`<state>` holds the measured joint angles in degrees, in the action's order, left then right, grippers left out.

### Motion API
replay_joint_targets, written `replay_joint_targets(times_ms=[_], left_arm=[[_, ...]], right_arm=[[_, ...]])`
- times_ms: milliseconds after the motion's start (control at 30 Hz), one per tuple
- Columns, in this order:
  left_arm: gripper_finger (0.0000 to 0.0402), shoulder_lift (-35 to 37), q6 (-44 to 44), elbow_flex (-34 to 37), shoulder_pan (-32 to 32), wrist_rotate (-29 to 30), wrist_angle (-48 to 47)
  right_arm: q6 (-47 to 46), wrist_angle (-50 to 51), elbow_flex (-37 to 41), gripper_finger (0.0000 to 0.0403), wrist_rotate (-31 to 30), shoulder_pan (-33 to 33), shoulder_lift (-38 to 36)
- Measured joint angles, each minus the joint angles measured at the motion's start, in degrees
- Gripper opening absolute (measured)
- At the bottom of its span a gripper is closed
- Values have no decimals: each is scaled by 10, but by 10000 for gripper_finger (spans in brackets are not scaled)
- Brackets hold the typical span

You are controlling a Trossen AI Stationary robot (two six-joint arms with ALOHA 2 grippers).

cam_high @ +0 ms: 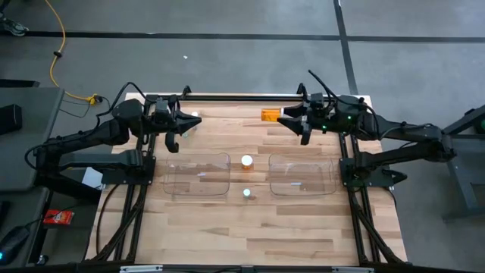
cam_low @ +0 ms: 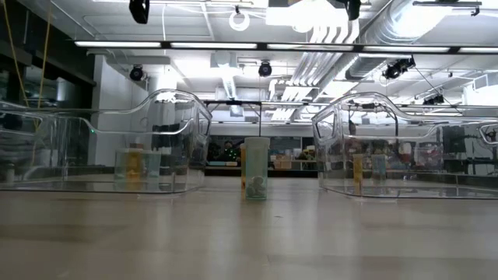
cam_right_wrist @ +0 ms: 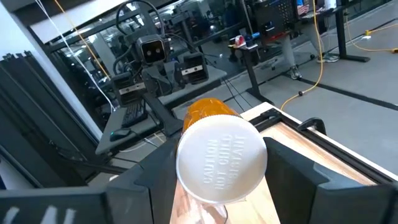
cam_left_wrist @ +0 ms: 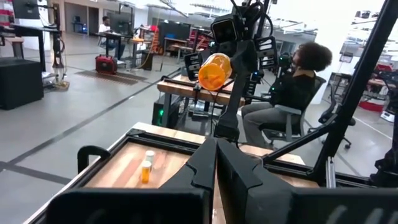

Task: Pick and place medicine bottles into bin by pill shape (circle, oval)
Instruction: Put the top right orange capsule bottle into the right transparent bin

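Note:
My right gripper [cam_high: 285,118] is up over the table's far edge, pointing level toward the left, shut on an amber medicine bottle [cam_high: 270,115] with a white cap [cam_right_wrist: 222,160]. My left gripper [cam_high: 186,123] hangs at the far left, level and shut, with nothing in it [cam_left_wrist: 216,155]. An amber bottle [cam_high: 247,161] and a pale teal bottle [cam_high: 247,192] stand upright between two clear bins [cam_high: 198,174] [cam_high: 301,174]. Each bin is empty. Two more small bottles [cam_left_wrist: 147,165] stand on the table beyond my left gripper. My right gripper pinches the amber bottle between its two fingers at the cap end [cam_right_wrist: 258,155], one finger on each side. The bottle lies along the fingers, cap toward the wrist, and its amber body [cam_left_wrist: 214,71] sticks out past the fingertips. It is level and lifted clear of the table.
The two clear bins sit side by side mid-table with a gap between them where the loose bottles stand. The near half of the wooden table [cam_high: 250,235] is bare. A person sits at a desk [cam_left_wrist: 298,87] beyond the table's right side.

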<state>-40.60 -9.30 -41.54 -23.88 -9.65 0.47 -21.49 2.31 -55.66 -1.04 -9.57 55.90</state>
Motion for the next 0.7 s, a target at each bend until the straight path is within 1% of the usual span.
replay_joint_targets(times_ms=[133, 200, 267, 400, 500, 600, 700], left_arm=[[4, 0, -1, 0, 0, 0, -1], [4, 0, -1, 0, 0, 0, -2], [4, 0, -1, 0, 0, 0, -2], [4, 0, -1, 0, 0, 2, -2], [4, 0, -1, 0, 0, 3, -3], [4, 0, -1, 0, 0, 4, -4], [4, 0, 5, 0, 0, 14, -5]], right_arm=[[-19, 2, -2, 186, 14, 0, 0], [-29, 23, -15, 186, 17, 11, 2], [-26, 66, -41, 186, 12, 31, 8], [-28, 237, -115, 186, 0, 74, 43], [-59, 382, -159, 186, 1, 110, 77], [-97, 515, -181, 186, 9, 150, 103], [-174, 621, -176, 186, -3, 183, 121]])
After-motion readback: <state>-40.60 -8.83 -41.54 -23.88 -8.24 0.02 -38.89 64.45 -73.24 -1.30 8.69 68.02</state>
